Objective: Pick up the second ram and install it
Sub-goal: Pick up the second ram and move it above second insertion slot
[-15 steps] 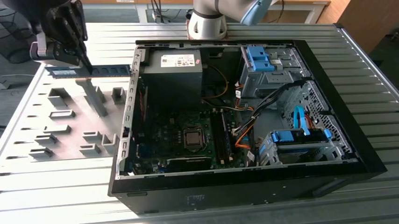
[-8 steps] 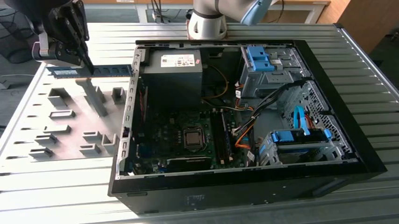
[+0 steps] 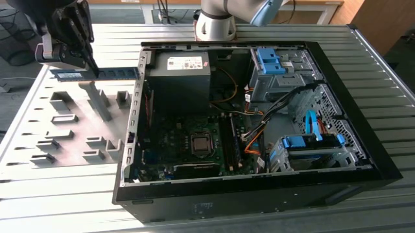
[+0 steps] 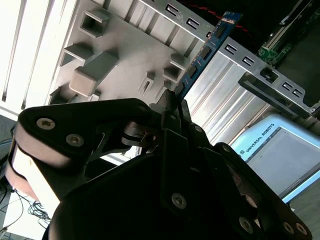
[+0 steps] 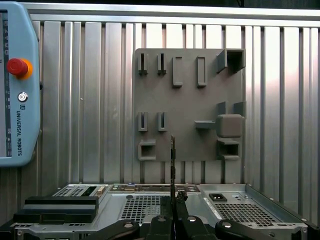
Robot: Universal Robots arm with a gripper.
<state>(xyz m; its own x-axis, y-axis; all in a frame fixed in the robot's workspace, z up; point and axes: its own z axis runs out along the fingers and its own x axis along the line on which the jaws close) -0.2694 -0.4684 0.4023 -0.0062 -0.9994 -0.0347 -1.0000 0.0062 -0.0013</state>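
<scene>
Second ram (image 3: 97, 74) is found in the grip of the gripper (image 3: 93, 72), at the exterior view's upper left, outside the computer case (image 3: 259, 199). We note the black fingers pinching the stick near its middle, with its long green-blue body lying level and reaching towards the case's side wall (image 3: 138, 97). A pale label shows on the end away from the case.

In the second wrist view the second ram (image 4: 205, 50) runs out from the gripper (image 4: 172, 100), and we see its row of black chips and its far end close to the slotted metal edge of the case. In the first wrist view the stick (image 5: 172, 160) is seen edge-on as a thin upright line rising from the gripper (image 5: 173, 200).

We record the stick over the grey fixture plate (image 3: 71, 121), which lies on the slatted metal table (image 3: 65, 204) just beside the case. The stick does not touch the plate's upright blocks.

Inside the open case the motherboard (image 3: 188, 145) is visible, with its long memory slots (image 3: 230, 141) beside the processor socket (image 3: 201, 143), well apart from the stick. A teach pendant (image 5: 17, 85) rests on the table.
</scene>
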